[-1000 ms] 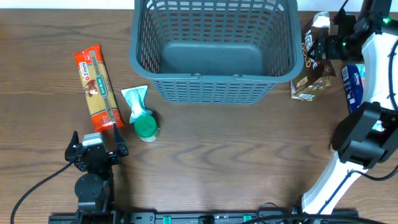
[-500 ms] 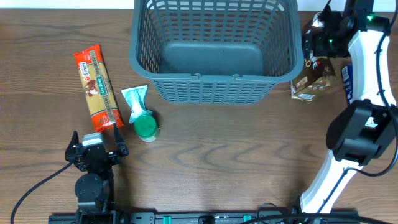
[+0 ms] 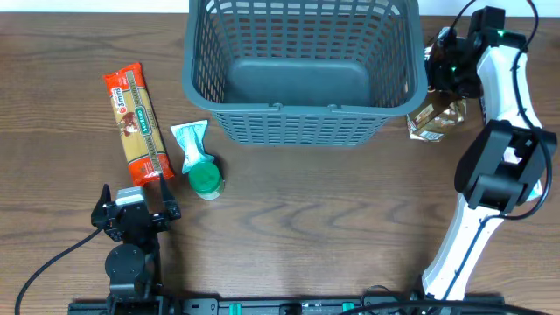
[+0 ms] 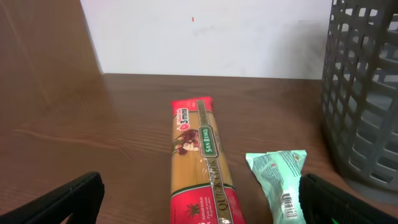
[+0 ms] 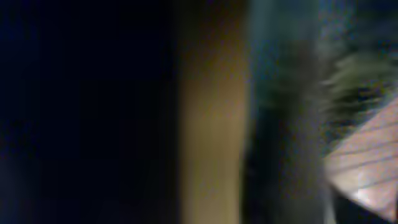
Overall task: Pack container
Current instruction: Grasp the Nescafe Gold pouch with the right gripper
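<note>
So the big grey basket (image 3: 297, 127) sits at the far edge of the bench (image 3: 332, 227), roughly in the middle, open side up and with nothing in it. The left end effector (image 3: 134, 199) is parked well above the bench at the near left with its fingers (image 4: 68, 199) spread wide and nothing between them. Just ahead of it lie a long pasta packet (image 3: 134, 127) and a small teal packet (image 3: 191, 144) with a round green bit at its near end. The right end effector (image 3: 446, 66) is over by the basket's right side, right at the top of a brown package (image 3: 437, 114). Honestly I can't tell if it's clamped on that or just touching it, since the right wrist view is a dark blur.
</note>
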You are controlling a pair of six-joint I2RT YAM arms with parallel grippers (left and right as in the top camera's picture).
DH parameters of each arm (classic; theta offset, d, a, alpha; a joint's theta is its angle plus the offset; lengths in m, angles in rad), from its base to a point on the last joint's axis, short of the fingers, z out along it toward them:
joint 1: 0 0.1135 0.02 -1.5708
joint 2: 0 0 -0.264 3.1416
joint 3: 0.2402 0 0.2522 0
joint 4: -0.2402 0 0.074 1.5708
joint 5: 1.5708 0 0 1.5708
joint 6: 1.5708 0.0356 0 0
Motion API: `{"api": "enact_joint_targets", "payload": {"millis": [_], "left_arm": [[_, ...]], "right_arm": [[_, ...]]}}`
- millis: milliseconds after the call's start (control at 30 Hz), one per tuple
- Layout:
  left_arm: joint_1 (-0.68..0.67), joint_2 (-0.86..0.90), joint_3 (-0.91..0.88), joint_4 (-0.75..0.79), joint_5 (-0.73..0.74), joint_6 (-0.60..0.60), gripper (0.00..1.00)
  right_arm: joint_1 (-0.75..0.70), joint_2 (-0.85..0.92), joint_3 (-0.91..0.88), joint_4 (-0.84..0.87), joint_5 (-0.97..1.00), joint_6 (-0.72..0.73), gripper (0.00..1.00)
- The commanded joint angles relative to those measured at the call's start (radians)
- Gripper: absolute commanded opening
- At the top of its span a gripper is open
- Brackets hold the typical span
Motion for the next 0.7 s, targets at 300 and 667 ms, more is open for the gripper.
{"api": "enact_joint_targets", "payload": {"millis": [300,667], "left_arm": [[0.006,-0.007,-0.029,-0.014,-0.005,0.009,0.99],[0.006,-0.007,-0.029,-0.014,-0.005,0.009,0.98]], "right_arm": [[-0.006,0.122,-0.018,-0.042,-0.017,0.037,0.01],[-0.006,0.003,-0.009,-0.025,-0.017,0.055,0.02]]}}
